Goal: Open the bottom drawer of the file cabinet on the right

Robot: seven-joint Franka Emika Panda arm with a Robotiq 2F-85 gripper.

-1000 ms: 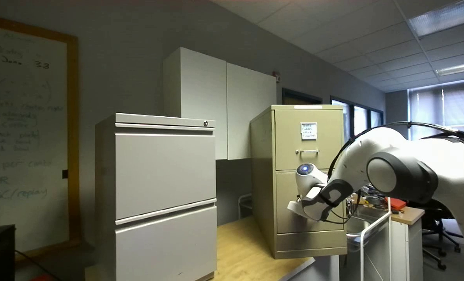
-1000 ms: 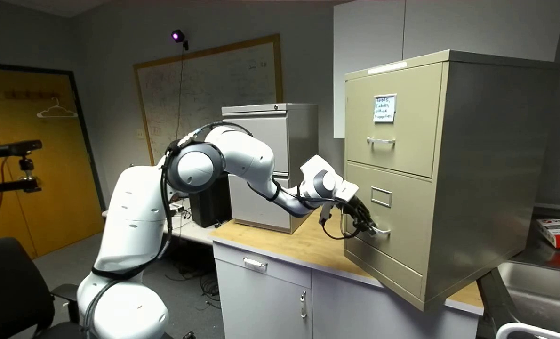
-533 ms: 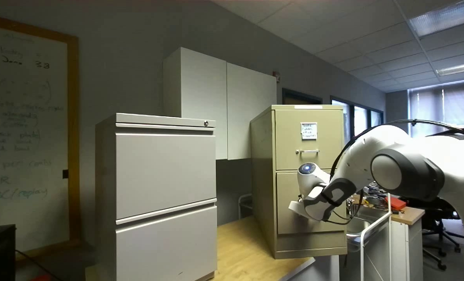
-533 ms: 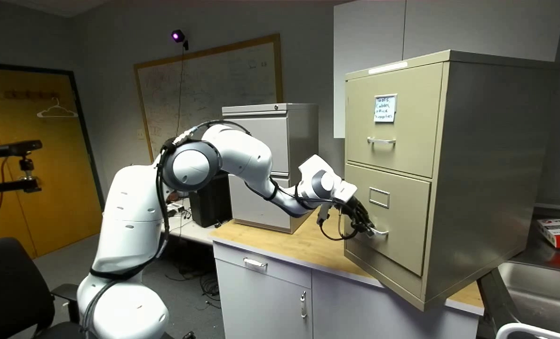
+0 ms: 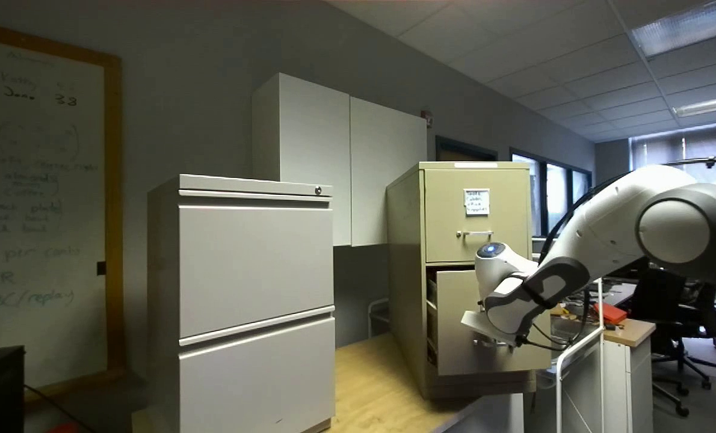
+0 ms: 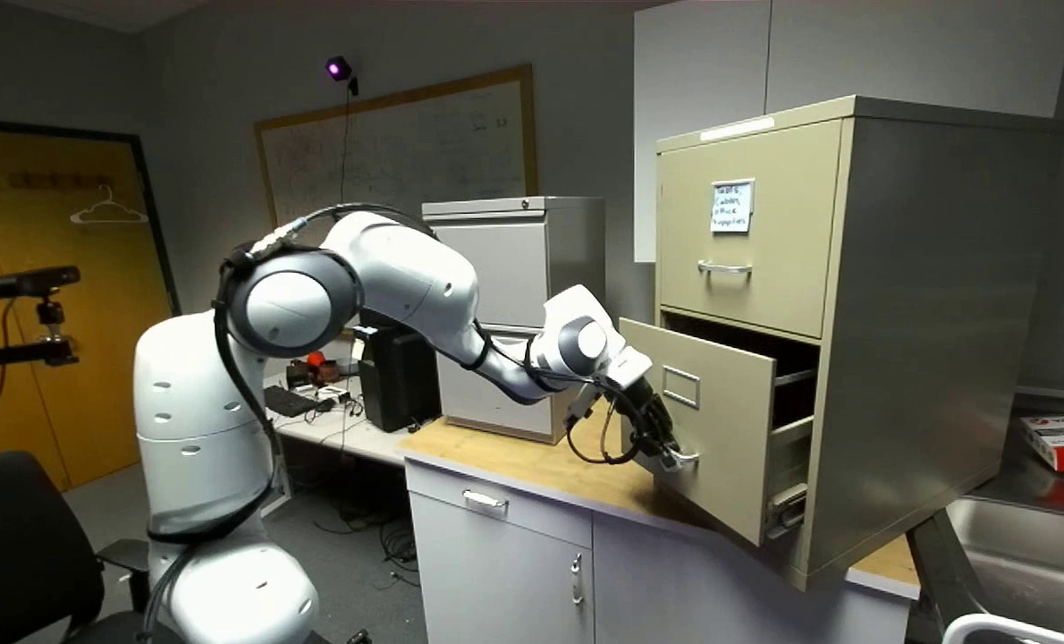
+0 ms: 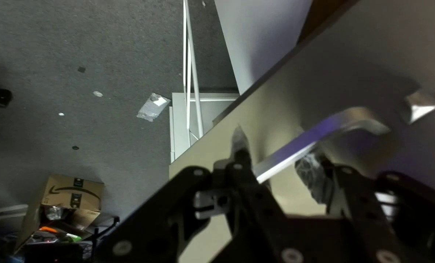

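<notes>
In an exterior view, the file cabinet was located at 3 o'clock, set upright on the bench, with its lower front corner projected past the bench edge. The top drawer was fully seated; a white label was mounted on it, at 12 o'clock of the top handle. The bottom drawer was partly extended, its interior being exposed at 1 o'clock of the drawer front and its side at 3 o'clock. The arm was positioned at 9 o'clock of the file cabinet, and its wrist was inclined downward to the bottom drawer.

In the wrist view, the bottom handle was aligned from 8 to 2 o'clock. Its bar was clenched between the fingers: one finger was placed in front of the bar, and the tip of the other was partly covered by it. A cardboard box was seen at 8 o'clock.

In an exterior view, the grey cabinet was situated at 9 o'clock of the file cabinet, and the white cupboards were mounted at 10 o'clock.
</notes>
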